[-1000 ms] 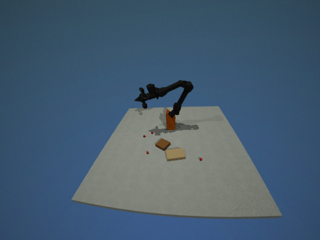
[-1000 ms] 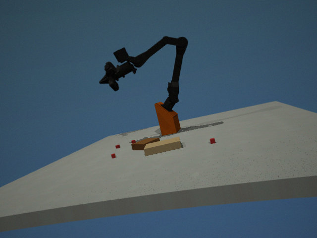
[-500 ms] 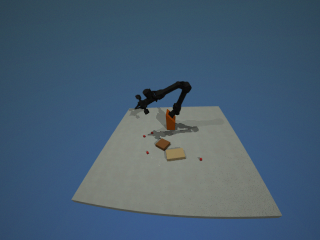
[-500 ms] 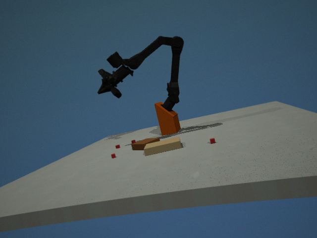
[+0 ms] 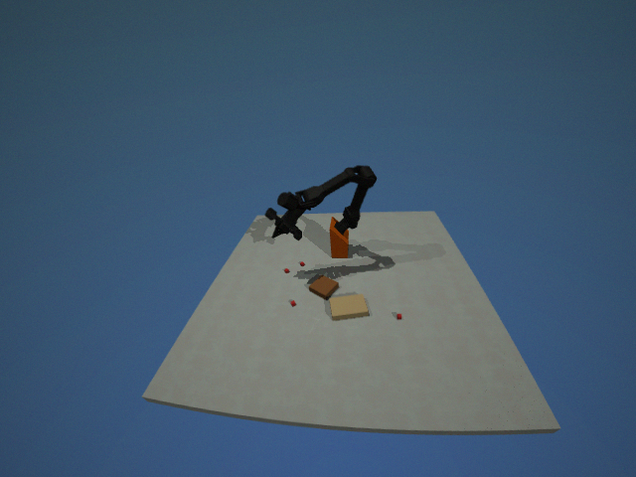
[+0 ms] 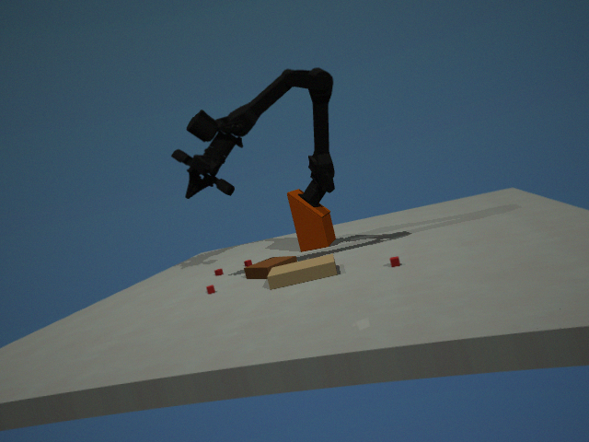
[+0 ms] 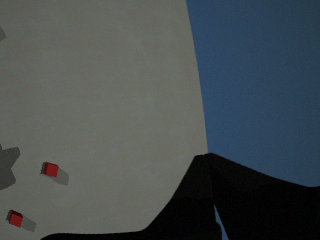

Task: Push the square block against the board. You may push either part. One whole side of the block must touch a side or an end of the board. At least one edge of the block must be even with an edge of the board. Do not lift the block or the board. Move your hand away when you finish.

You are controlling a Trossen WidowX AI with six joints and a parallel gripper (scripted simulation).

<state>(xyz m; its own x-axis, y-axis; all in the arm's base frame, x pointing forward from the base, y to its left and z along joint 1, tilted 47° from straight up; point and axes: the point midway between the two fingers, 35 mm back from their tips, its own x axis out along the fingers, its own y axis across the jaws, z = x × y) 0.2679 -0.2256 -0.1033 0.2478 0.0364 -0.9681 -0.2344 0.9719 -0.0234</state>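
The brown square block (image 5: 323,286) (image 6: 259,272) lies flat on the table, turned at an angle to the board. The tan rectangular board (image 5: 349,306) (image 6: 304,273) lies flat in front of it and to its right in the top view. A corner of the block is close to the board's back left corner; whether they touch I cannot tell. No whole side of the block lies along the board. My gripper (image 5: 273,236) (image 6: 187,196) (image 7: 203,163) is shut and empty, high above the table, behind and left of the block in the top view. The wrist view shows neither part.
Small red cubes lie left of the parts: one (image 5: 293,303) (image 6: 211,289) level with the board, one (image 5: 286,270) (image 6: 218,272) and one (image 5: 301,263) (image 6: 248,262) farther back. Another red cube (image 5: 398,316) (image 6: 395,261) is right of the board. The orange arm base (image 5: 339,247) (image 6: 313,233) stands behind the block.
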